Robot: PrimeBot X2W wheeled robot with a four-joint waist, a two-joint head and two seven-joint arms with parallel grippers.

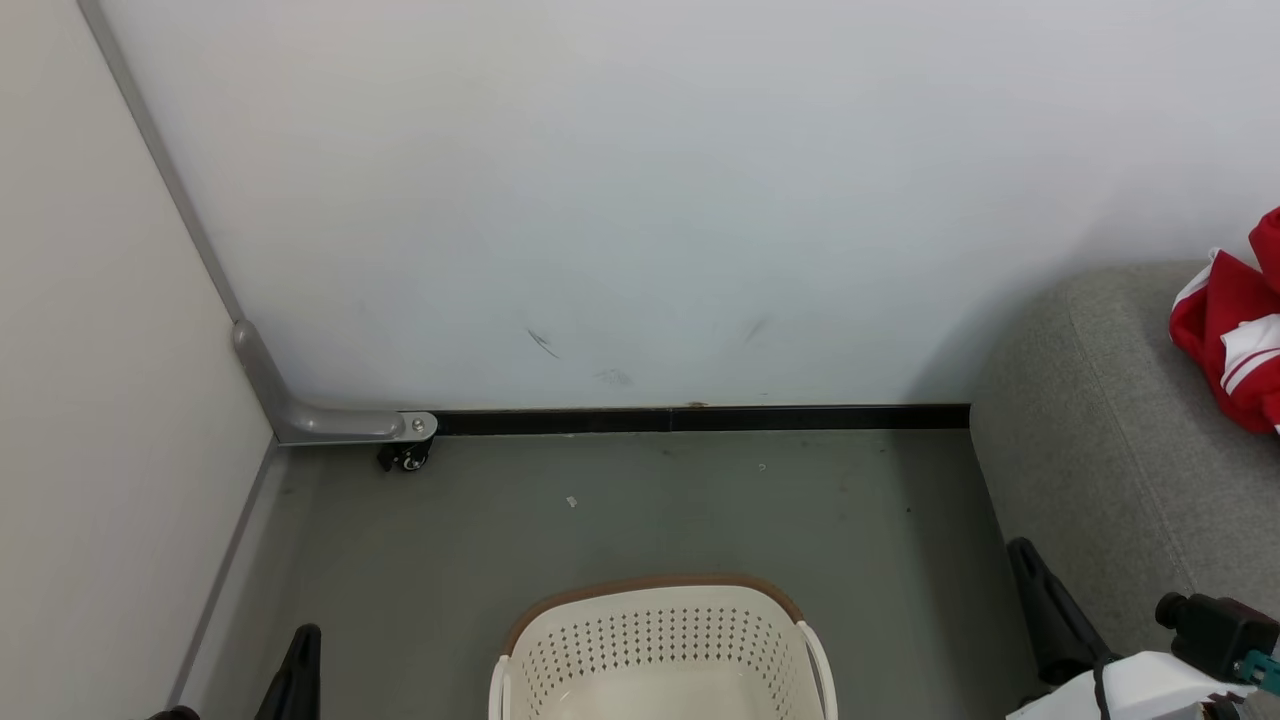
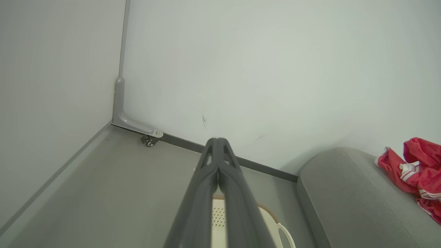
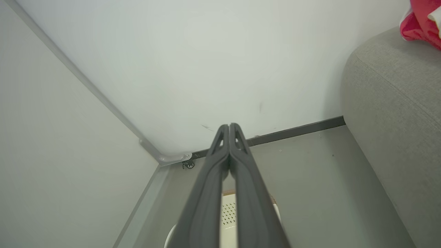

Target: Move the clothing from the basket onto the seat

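Note:
The cream-white basket (image 1: 660,645) with a brown rim stands on the floor at the bottom middle of the head view; the part of its inside that shows holds nothing. Red-and-white clothing (image 1: 1235,335) lies on the grey seat (image 1: 1100,450) at the right, also seen as clothing (image 2: 418,172) on the seat (image 2: 344,203) in the left wrist view. My left gripper (image 2: 217,140) is shut with nothing between its fingers, to the left of the basket (image 2: 220,220). My right gripper (image 3: 229,125) is shut and empty too, to the right of the basket (image 3: 229,215), with the seat (image 3: 396,113) to its right.
White walls meet in a corner at the left, with a grey bracket and small caster (image 1: 405,455) at the floor. A dark baseboard (image 1: 700,418) runs along the back wall. Grey floor (image 1: 650,510) lies open between basket, wall and seat.

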